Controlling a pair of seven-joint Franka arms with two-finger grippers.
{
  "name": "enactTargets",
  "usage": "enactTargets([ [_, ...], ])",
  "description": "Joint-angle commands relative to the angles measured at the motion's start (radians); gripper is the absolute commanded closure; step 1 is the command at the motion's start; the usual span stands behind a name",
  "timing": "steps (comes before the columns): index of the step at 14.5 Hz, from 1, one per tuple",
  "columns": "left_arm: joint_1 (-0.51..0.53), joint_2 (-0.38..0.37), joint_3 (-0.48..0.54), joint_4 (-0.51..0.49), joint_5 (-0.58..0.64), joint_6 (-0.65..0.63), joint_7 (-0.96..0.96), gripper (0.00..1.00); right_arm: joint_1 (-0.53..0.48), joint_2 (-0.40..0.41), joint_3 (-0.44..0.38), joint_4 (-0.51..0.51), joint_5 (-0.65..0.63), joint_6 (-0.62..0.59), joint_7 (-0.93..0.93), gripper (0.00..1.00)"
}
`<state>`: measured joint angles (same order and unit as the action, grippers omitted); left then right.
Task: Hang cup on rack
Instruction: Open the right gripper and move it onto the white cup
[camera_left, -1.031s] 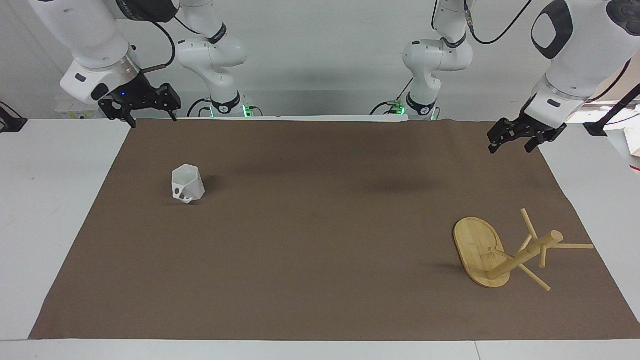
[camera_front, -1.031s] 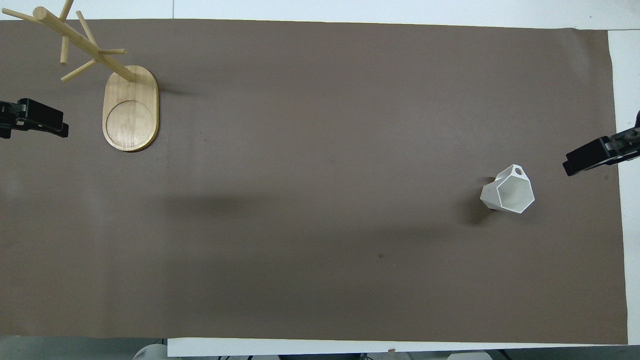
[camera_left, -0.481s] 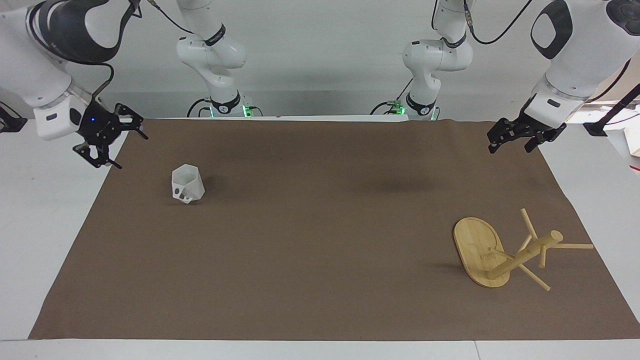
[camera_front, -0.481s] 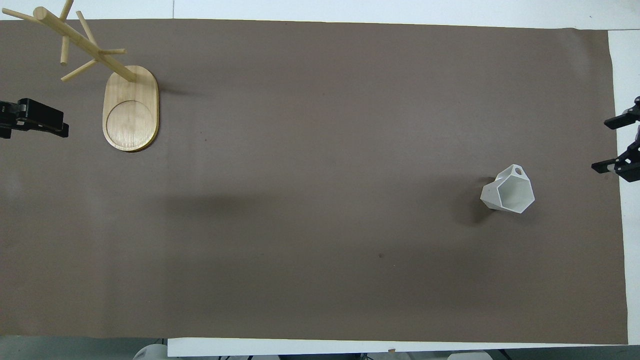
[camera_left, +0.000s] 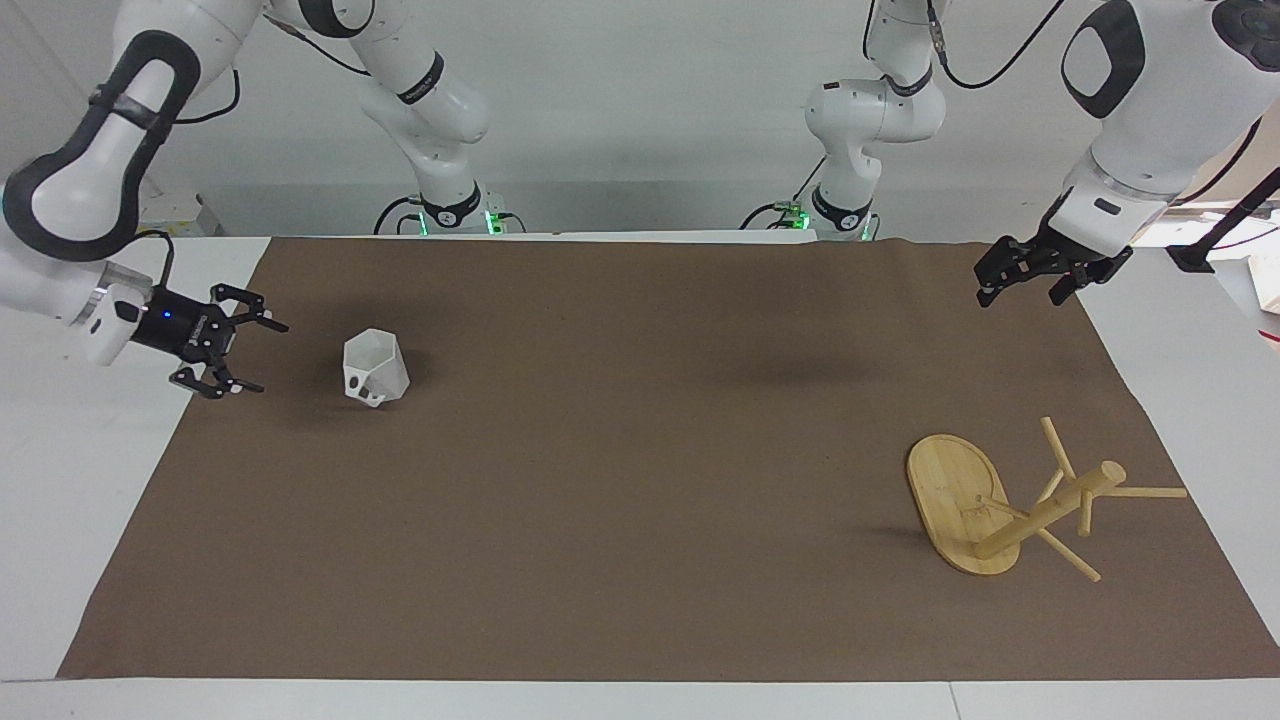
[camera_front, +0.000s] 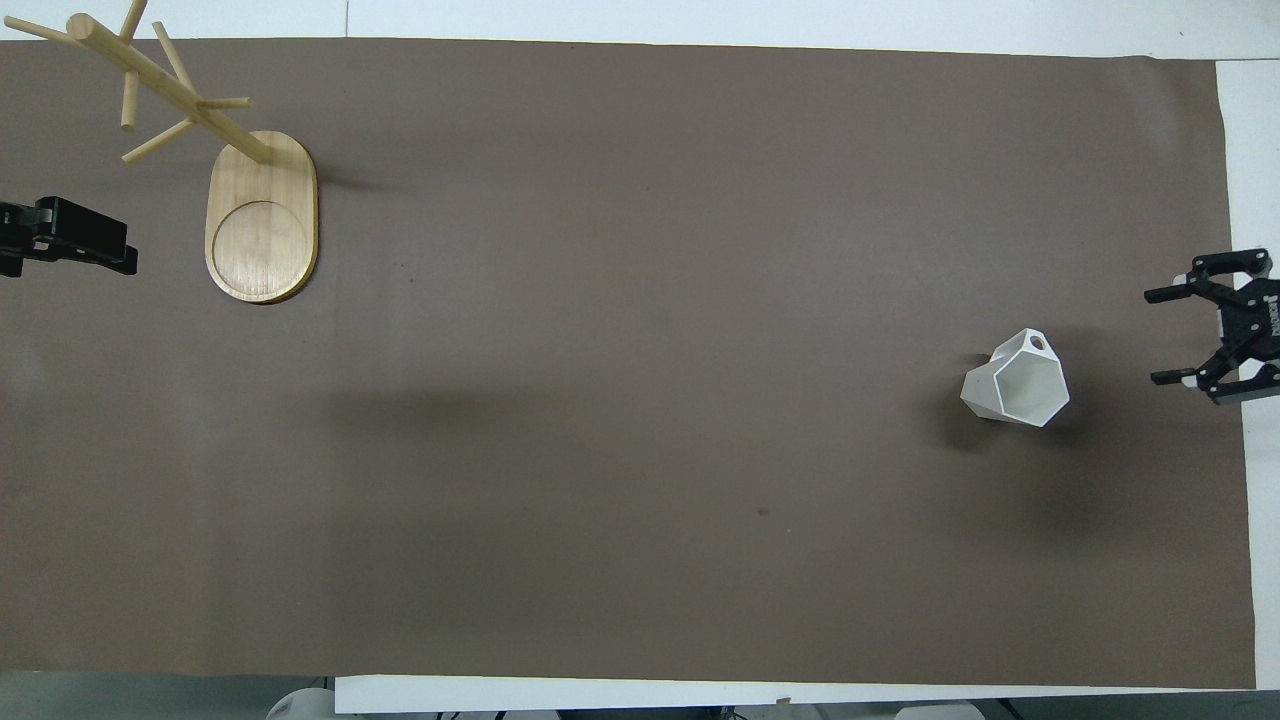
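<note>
Right now I have the right gripper (camera_left: 250, 355) low at the right arm's end of the desk (camera_left: 60, 420), jaws spread wide and pointing sideways at the cup (camera_left: 375, 368), which sits upright on the brown mat (camera_left: 640, 460), apart from the gripper. My left gripper (camera_left: 1030, 280) waits over the mat's corner at the left arm's end; its jaws stand wide open. The rack (camera_left: 1010, 510) stands at that same end, farther from the robots than the cup and well apart from it. My worry is the cup's slanted facets: a sideways pinch could slip, or one finger arriving first could nudge or tip it. Its handle faces away from the robots, so lining it up with a thin peg looks fiddly. Elsewhere I see white desk edges, cables and a plain pale wall.
</note>
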<state>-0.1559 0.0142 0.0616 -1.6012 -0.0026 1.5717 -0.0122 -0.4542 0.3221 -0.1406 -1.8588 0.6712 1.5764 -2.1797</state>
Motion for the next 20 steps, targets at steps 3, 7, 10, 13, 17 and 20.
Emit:
enactTargets([
  [3,0.004,-0.02,-0.002,-0.022,0.016,-0.006,0.003,0.0,-0.064,0.009,0.012,-0.192,0.166,0.013,-0.208,0.0],
  [7,0.004,-0.02,-0.002,-0.022,0.016,-0.006,0.003,0.0,-0.057,0.006,0.013,-0.261,0.225,0.022,-0.336,0.0],
  [10,0.004,-0.02,-0.002,-0.022,0.016,-0.006,0.003,0.0,-0.052,0.005,0.013,-0.275,0.251,0.027,-0.336,0.0],
  [13,0.004,-0.02,-0.002,-0.022,0.016,-0.006,0.003,0.0,-0.038,0.003,0.013,-0.286,0.26,0.048,-0.335,0.0],
  [17,0.004,-0.02,-0.002,-0.022,0.016,-0.004,0.003,0.0,-0.014,-0.014,0.013,-0.35,0.324,0.053,-0.336,0.0],
  [20,0.004,-0.02,-0.002,-0.022,0.016,-0.006,0.003,0.0,-0.008,-0.014,0.013,-0.352,0.326,0.054,-0.338,0.0],
])
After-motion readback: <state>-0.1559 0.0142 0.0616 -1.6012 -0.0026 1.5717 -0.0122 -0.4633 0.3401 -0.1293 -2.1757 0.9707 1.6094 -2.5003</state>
